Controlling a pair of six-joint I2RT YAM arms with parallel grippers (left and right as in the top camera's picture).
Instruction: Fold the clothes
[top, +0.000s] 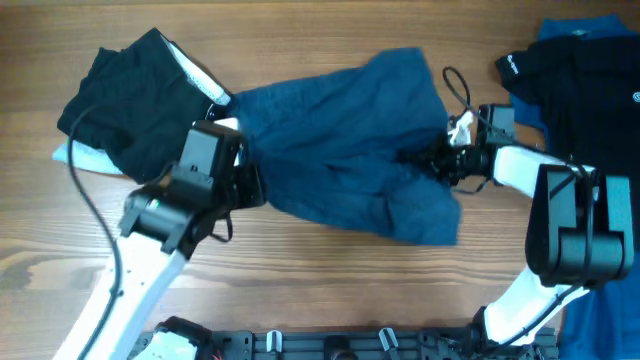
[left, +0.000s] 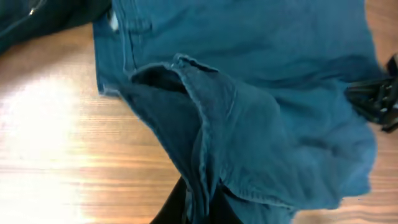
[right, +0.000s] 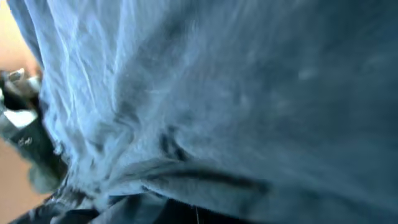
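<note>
Lying at the far left of the wooden table (top: 330, 280) was a black bundle (top: 120, 100), a white lining showing along its upper edge. Just beside it, the left gripper (top: 248, 185) was found at the left edge of the clothes (top: 340, 140), clenched on a fold of the dark blue cloth. The left wrist view confirmed a ridge of fabric rising from between the closed fingers (left: 177, 208). The clothes occupied the centre of the table, spread loosely and rumpled, with a stitched band visible along one edge. At the right side of the garment, the right gripper (top: 428, 160) was pressed into the cloth, its fingers drawn together on a gathered pinch of it. The right wrist view was filled with blue fabric. Well apart, at the far right, lay a black top (top: 585, 80) bearing a small white logo
</note>
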